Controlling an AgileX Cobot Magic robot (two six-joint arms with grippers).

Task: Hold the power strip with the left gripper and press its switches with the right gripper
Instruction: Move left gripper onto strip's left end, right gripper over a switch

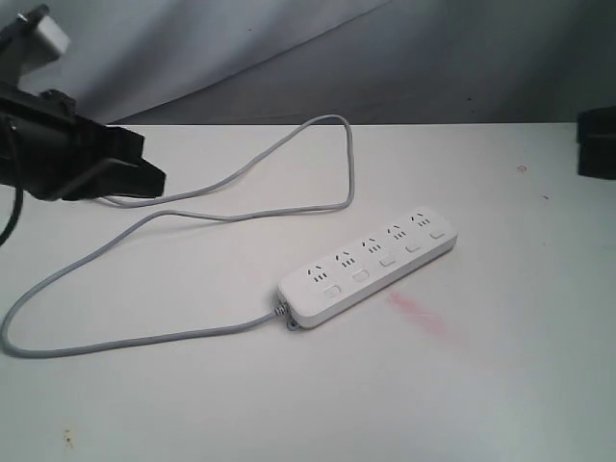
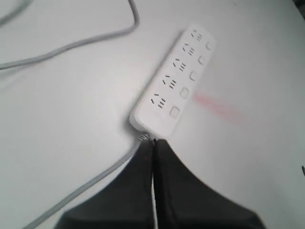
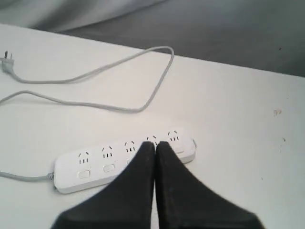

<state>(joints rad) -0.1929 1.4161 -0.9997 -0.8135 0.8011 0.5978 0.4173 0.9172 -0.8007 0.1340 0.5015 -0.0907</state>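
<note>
Power strip [image 1: 369,265] flat on table [image 1: 500,385], centre-right of exterior frame, untouched. Left gripper [image 2: 153,143] pinched closed, empty; right gripper [image 3: 155,144] likewise. Strip looks light, stiff, slick, probably skids when pressed; clamp across end by cord [image 1: 144,339].

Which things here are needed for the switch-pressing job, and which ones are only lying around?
For the job: power strip, its cord and plug, left gripper, right gripper.
Only lying around: pink smear on the table, grey backdrop.
</note>
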